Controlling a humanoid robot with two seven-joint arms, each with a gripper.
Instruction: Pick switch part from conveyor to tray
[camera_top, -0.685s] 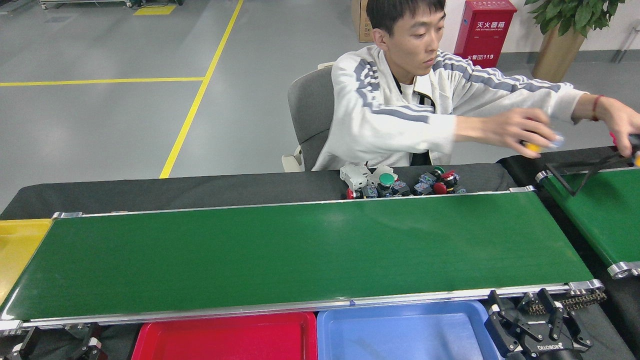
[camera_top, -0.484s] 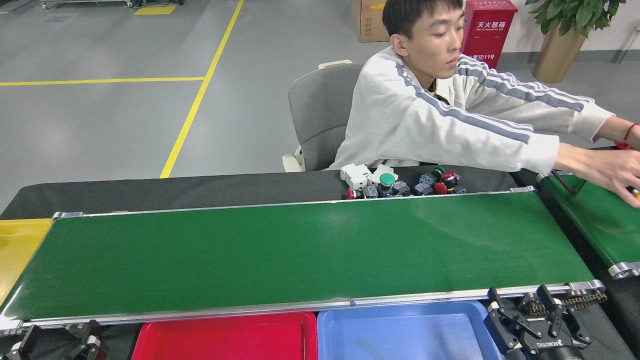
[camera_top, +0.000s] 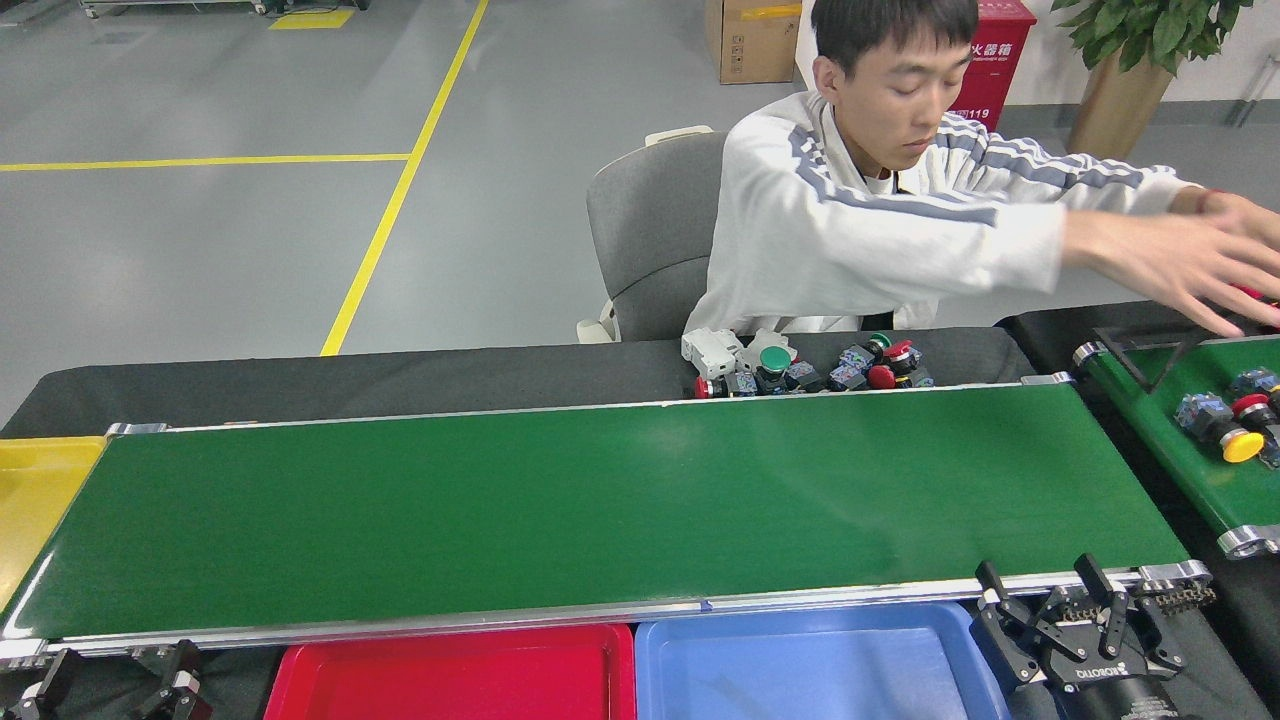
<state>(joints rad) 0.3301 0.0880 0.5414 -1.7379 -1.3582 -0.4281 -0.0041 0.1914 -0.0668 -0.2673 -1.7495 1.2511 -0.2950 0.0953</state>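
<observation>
The long dark-green conveyor (camera_top: 600, 510) with silver rails runs across the view, and nothing lies on its belt. A pile of switch parts (camera_top: 800, 367) with red and green buttons sits on the black cloth just behind its far rail. More switch parts, one with a yellow button (camera_top: 1222, 425), lie on the smaller green belt (camera_top: 1190, 440) at the right. My right gripper (camera_top: 1042, 585) stands open at the conveyor's near right corner, holding nothing. My left gripper (camera_top: 115, 668) shows at the bottom left, fingers apart and empty. A red tray (camera_top: 450, 675) and a blue tray (camera_top: 810, 665) sit below the near rail.
A seated person in a white jacket reaches a blurred hand (camera_top: 1180, 265) over the smaller belt at the right. A yellow tray (camera_top: 30, 495) adjoins the conveyor's left end. A grey chair (camera_top: 650, 235) stands behind the table.
The person's hands have lifted away from the smaller belt, leaving switch parts on it. My right gripper has shifted slightly. The conveyor belt stays bare.
</observation>
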